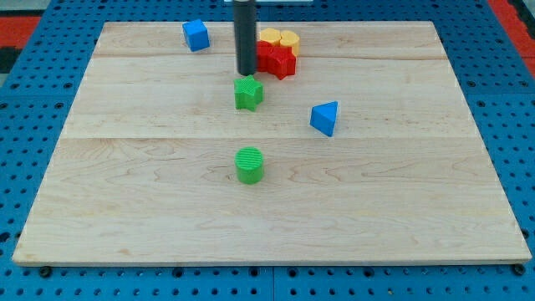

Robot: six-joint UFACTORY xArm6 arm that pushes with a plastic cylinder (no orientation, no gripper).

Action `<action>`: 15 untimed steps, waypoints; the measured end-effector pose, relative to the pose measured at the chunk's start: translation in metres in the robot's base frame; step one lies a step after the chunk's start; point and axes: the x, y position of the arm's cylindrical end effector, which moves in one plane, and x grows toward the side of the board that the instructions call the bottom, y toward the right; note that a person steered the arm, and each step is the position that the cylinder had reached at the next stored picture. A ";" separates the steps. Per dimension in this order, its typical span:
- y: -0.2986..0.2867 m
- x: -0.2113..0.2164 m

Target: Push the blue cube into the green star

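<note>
- My tip (pixel 247 73), the lower end of a straight dark rod with no jaws to spread or press together, pinches nothing; it stands on the wooden board (pixel 150 209) in the upper middle of the view.
- The green star (pixel 248 92) lies just below my tip toward the view's bottom, very near it; whether they touch, I cannot tell.
- A red block (pixel 277 60), its shape unclear, sits just to the view's right of the rod, with a yellow block (pixel 280 38) touching it on the side toward the view's top.
- The blue cube (pixel 196 35) sits near the board's top edge, to the view's left of the rod and well apart from the green star.
- A blue triangular block (pixel 325 118) lies right of the green star, apart from it.
- A green cylinder (pixel 249 165) stands near the board's middle, below the star.
</note>
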 end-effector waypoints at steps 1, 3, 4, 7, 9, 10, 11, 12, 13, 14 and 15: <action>-0.064 -0.009; -0.144 -0.084; -0.121 -0.117; -0.047 -0.068; -0.027 -0.073; 0.001 -0.062; 0.017 -0.038; 0.017 -0.020; 0.003 -0.020; -0.006 -0.020; -0.030 -0.014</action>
